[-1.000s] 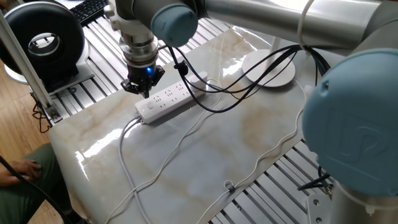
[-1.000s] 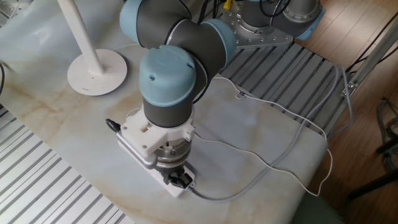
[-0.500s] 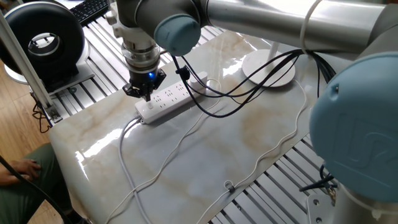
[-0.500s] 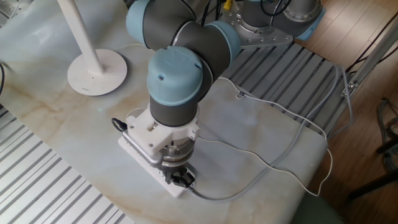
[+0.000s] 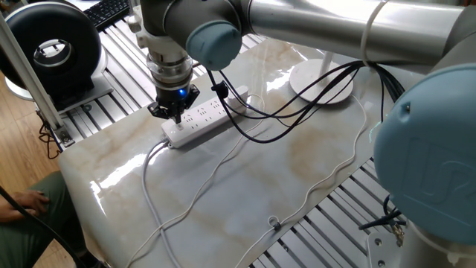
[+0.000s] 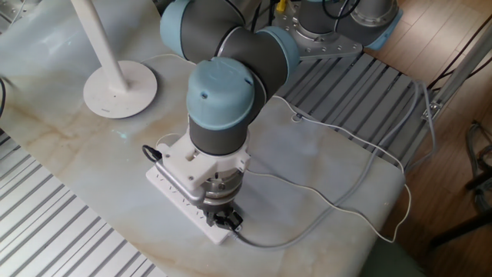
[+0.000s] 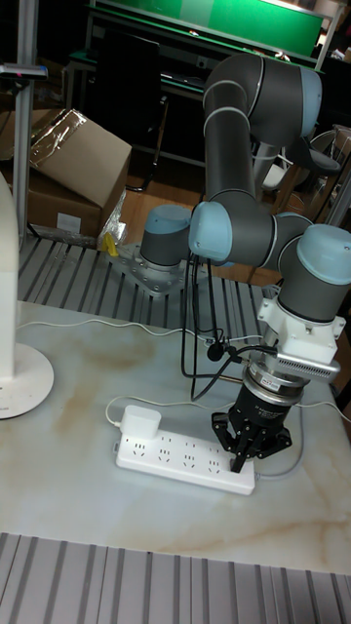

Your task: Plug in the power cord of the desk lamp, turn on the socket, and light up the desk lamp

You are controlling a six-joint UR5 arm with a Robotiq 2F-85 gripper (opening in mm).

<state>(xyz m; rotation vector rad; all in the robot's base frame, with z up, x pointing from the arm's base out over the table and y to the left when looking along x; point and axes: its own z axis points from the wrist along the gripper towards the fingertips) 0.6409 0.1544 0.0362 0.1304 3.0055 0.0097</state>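
Note:
The socket (image 5: pixel 202 119) is a long white strip lying on the marble table. The boxy white plug (image 7: pixel 142 423) of the power cord (image 5: pixel 217 173) sits in the strip's far end. My gripper (image 7: pixel 248 451) points straight down with its fingers together, its tip on or just above the strip's other end, where the thick fixed cable (image 6: pixel 277 242) leaves. The round button is hidden under the tip. In the other fixed view the gripper (image 6: pixel 223 221) covers that same end. The desk lamp stands apart, with its disc base (image 6: pixel 119 88) and white pole (image 6: pixel 96 35). No light from it shows.
A black round fan (image 5: pixel 52 48) and a keyboard (image 5: pixel 104 11) lie beyond the table's left edge. Black robot cables (image 5: pixel 286 104) hang over the strip and the lamp base (image 5: pixel 321 80). Slatted aluminium frame (image 6: pixel 69 231) borders the marble top.
The gripper has shifted a little along the strip towards its cable end and come lower over it. The strip, plug and lamp have not moved.

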